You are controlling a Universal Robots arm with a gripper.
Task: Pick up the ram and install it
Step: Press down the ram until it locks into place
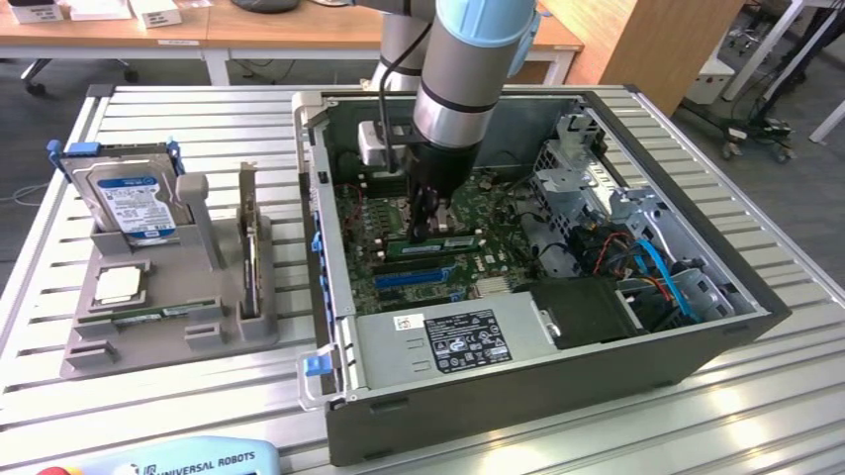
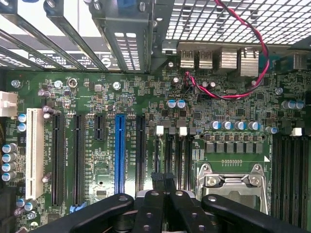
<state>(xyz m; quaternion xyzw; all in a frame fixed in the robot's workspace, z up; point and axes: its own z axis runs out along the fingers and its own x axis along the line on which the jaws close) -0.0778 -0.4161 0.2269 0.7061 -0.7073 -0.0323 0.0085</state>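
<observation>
Ram sits in a board slot right by the gripper, whose jaws are pressed together with nothing visibly between them. The tips are low over the dark memory slots at centre frame, just beside the processor socket. Case walls and red cables hem the arm in, leaving free room mostly overhead. Another thin green stick, likely also ram, lies flat in the grey holder at lower left. It looks light, stiff and fragile, best taken by its long edges.
</observation>
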